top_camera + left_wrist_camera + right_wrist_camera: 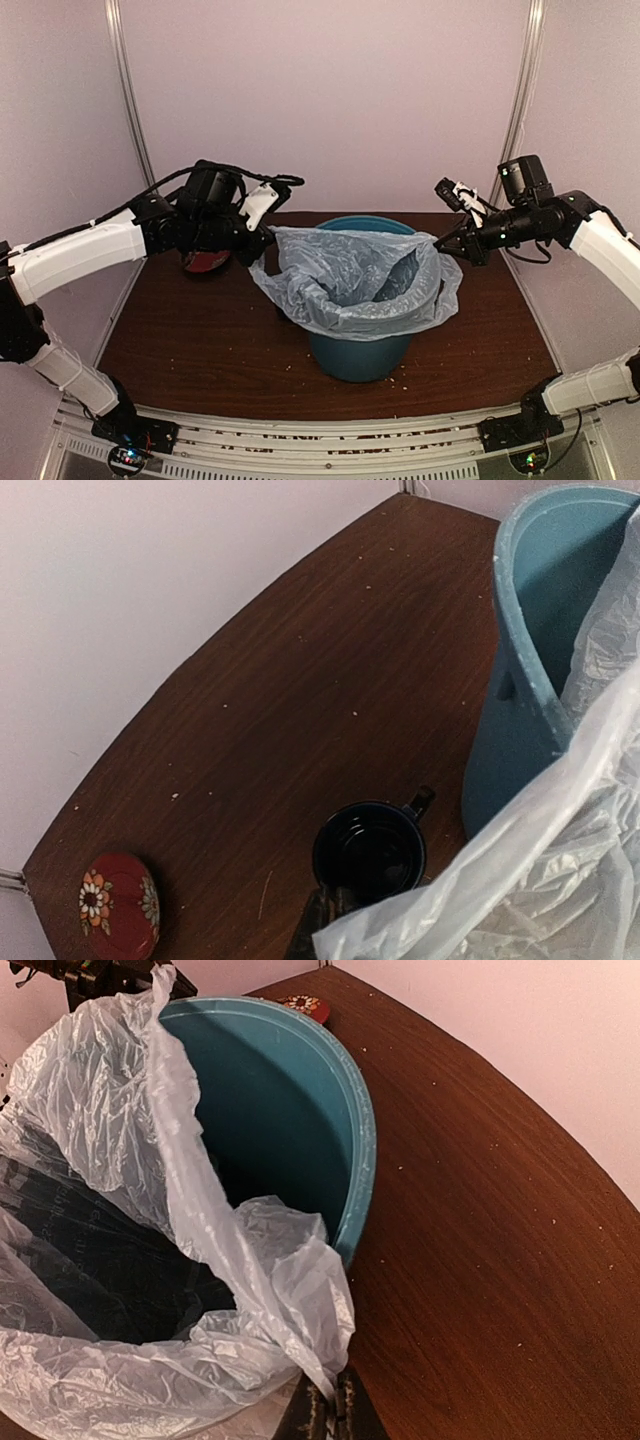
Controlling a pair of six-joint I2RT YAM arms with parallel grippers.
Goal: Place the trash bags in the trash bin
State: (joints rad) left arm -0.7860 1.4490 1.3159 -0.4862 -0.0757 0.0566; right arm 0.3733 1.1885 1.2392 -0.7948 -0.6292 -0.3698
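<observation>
Stretching from side to side across the trash bin (358, 355), the trash bag (350, 285) hangs between two grips. The left gripper (262, 243) has its jaws pressed together on the bag's left edge just outside the bin's left rim. The right gripper (448, 243) pinches the opposite edge just outside the right rim, and in the right wrist view the film runs straight into its closed fingertips. The bag's near lip is already folded down over the near rim and its body sags inside. The edge held taut between the grips lies just short of the far rim, which shows bare teal. That line runs left to right and the uncovered rim lies beyond it, away from the arm bases. Neither arm is nearer, so the coming move likely needs both to carry their corners outward together, then down past the rim. A dark mug (370, 850) stands close under the left grip — a low sweep there could clip it.
</observation>
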